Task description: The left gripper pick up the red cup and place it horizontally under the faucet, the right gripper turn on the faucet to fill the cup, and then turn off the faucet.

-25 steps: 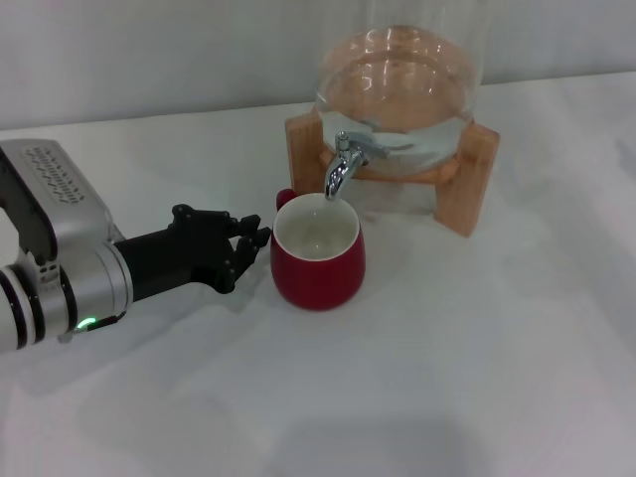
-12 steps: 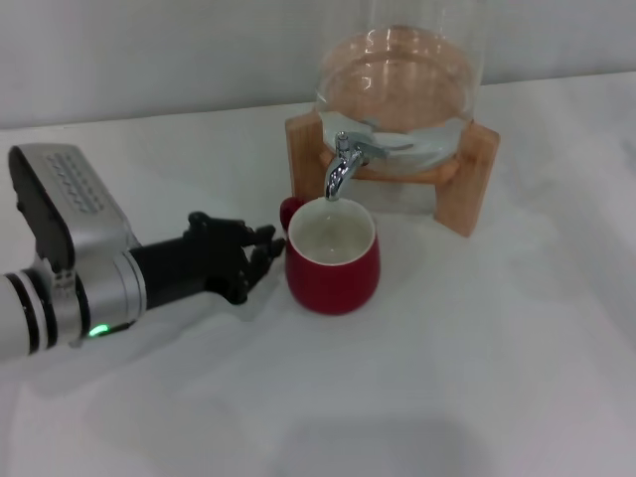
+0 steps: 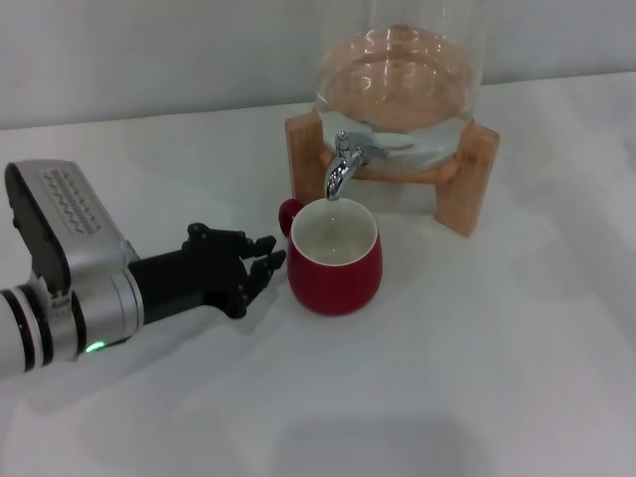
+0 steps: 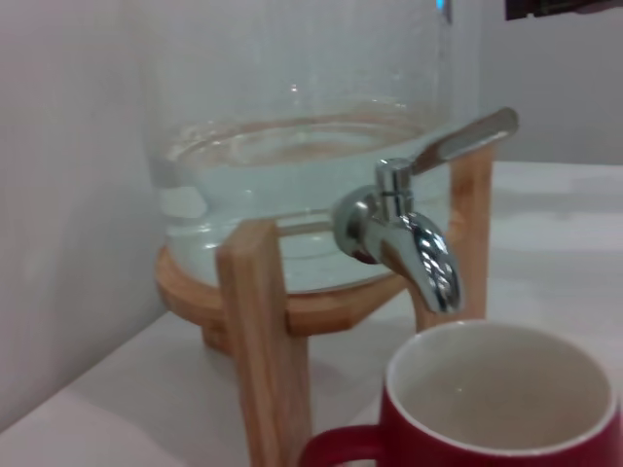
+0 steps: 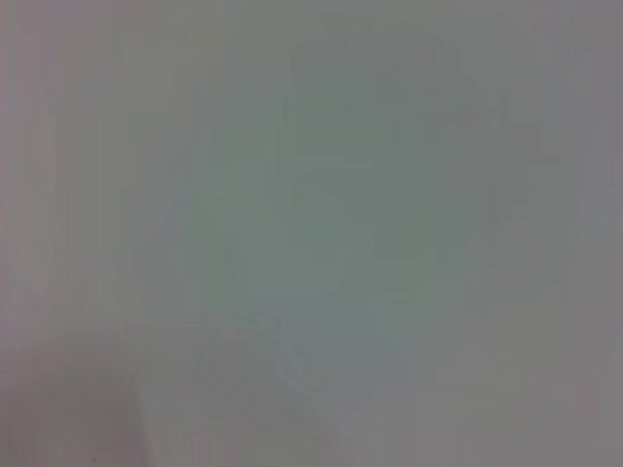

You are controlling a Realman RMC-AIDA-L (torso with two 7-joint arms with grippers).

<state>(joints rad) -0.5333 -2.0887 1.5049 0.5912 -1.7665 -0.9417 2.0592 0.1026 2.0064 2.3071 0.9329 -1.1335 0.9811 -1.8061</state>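
Note:
The red cup [image 3: 336, 270] stands upright on the white table with its white inside showing, right under the spout of the chrome faucet [image 3: 343, 165]. Its loop handle points to the back left. My left gripper [image 3: 268, 252] lies low on the table just left of the cup, its black fingers nearly closed and holding nothing, the tips close to the cup's side. The left wrist view shows the cup's rim [image 4: 506, 433] below the faucet [image 4: 409, 229], whose lever slants up. My right gripper is out of view; the right wrist view shows only a blank grey surface.
The glass dispenser [image 3: 397, 89], partly filled with water, sits in a wooden stand [image 3: 467, 184] behind the cup. A pale wall runs along the back of the white table [image 3: 447, 378].
The cup was pushed right to sit under the spout. The left gripper has since moved a little at the same height, staying close to the cup.

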